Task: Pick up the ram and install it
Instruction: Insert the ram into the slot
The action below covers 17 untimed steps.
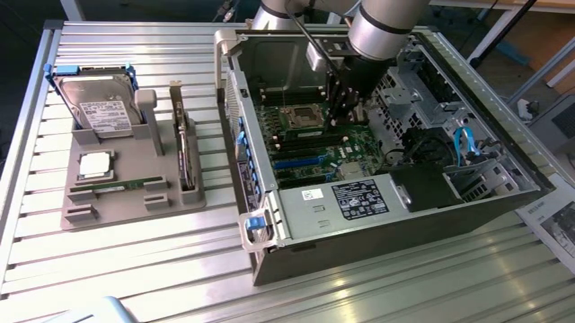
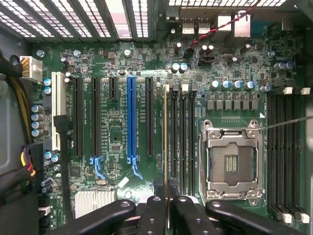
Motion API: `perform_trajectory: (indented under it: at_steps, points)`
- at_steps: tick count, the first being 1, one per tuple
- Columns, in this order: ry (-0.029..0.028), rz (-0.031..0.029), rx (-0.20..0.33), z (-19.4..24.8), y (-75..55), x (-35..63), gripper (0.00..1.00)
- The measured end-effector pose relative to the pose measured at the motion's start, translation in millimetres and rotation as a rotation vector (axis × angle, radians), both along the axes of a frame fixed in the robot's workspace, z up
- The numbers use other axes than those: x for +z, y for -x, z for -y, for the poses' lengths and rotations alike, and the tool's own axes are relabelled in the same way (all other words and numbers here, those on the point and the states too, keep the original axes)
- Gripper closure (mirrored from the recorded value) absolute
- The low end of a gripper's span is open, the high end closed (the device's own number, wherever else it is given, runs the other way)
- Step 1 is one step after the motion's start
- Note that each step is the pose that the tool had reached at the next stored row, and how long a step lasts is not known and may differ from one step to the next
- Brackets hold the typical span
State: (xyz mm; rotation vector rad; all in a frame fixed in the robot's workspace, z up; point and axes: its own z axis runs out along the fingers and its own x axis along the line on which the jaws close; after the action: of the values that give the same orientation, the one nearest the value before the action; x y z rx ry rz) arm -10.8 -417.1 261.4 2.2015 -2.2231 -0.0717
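1. Exterior view: one arm (image 1: 386,27) reaches into one open computer case (image 1: 378,222), with the gripper (image 1: 339,116) low over the motherboard (image 1: 314,145). One grey holder (image 1: 134,202) on the exterior view's left carries one hard drive (image 1: 94,101) (standing upright).
2. Wrist view: two fingers (image 2: 155,215) pinch the ram (image 2: 165,137) edge-on. It sits between one blue slot (image 2: 131,117) and one processor socket (image 2: 230,156).
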Motion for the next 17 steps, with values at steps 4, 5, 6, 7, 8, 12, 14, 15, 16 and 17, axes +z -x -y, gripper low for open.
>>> perform_trajectory:
  at_steps: [4, 5, 6, 7, 8, 12, 14, 15, 16, 17]
  points:
    - [0.0003, -0.0001, 0.000, 0.0, 0.0, -2.2, 0.88]
    - [0.0003, -0.0001, 0.000, 0.0, 0.0, -2.2, 0.88]
    - [0.0001, 0.0000, 0.000, 0.0, 0.0, -2.3, 0.88]
    - [0.0001, 0.0000, 0.000, 0.0, 0.0, -2.4, 0.88]
    - [0.0000, 0.0000, 0.000, 0.0, -0.3, -2.7, 0.88]
    - [0.0001, 0.0000, 0.000, -1.1, -0.5, -5.2, 0.88]
    - [-0.0002, 0.0001, 0.000, -3.5, -0.5, -8.7, 0.88]
    - [0.0001, 0.0000, 0.000, -4.1, -0.5, -9.6, 0.88]
    - [0.0001, 0.0000, 0.000, -4.8, -0.5, -10.5, 0.88]
    - [0.0000, 0.0000, 0.000, -5.4, -0.5, -11.2, 0.88]
